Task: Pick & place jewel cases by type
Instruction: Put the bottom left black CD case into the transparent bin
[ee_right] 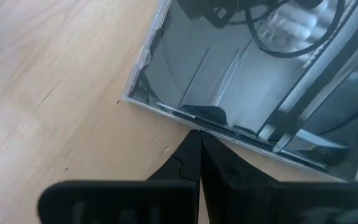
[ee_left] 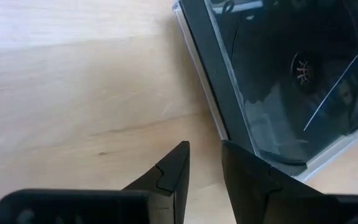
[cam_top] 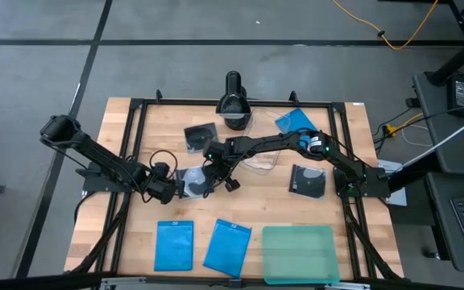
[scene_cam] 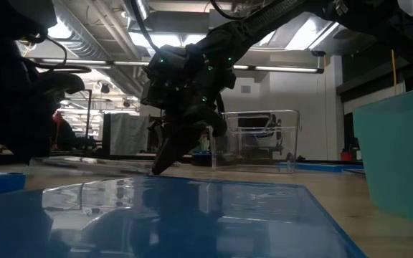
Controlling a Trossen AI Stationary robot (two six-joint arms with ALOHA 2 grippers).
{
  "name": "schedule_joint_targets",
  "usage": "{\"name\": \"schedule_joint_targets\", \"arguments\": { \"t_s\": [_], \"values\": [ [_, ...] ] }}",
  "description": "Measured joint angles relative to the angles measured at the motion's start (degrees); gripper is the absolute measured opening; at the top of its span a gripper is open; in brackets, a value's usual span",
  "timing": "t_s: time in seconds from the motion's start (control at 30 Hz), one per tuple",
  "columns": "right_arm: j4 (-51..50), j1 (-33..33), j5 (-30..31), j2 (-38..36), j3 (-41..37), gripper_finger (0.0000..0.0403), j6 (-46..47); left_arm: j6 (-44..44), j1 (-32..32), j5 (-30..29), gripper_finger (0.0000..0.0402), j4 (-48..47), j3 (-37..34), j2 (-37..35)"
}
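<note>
blue case [scene_cam: 192, 215] foreground, long axis receding

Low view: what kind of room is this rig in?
Probably a lab or workshop, not a home. Bare ceiling ducts and strip lights run overhead, the wooden table sits in a black metal frame on a grey concrete floor, and a yellow cable trails across it.

3 blue jewel cases [cam_top: 175, 245], 3 black-and-clear disc cases [cam_top: 308, 180], 1 teal tray [cam_top: 298, 254], 1 clear tub [cam_top: 258, 159].
</note>
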Motion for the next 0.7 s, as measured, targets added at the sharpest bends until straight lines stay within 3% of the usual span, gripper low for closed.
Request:
{"name": "schedule_joint_targets", "arguments": {
  "t_s": [0.7],
  "values": [
    [-0.99,-0.04,-0.07,-0.20,-0.07,0.0006,-0.15,1.53,0.00,-3.49,0.0088,5.47,0.00,-0.08]
  ]
}}
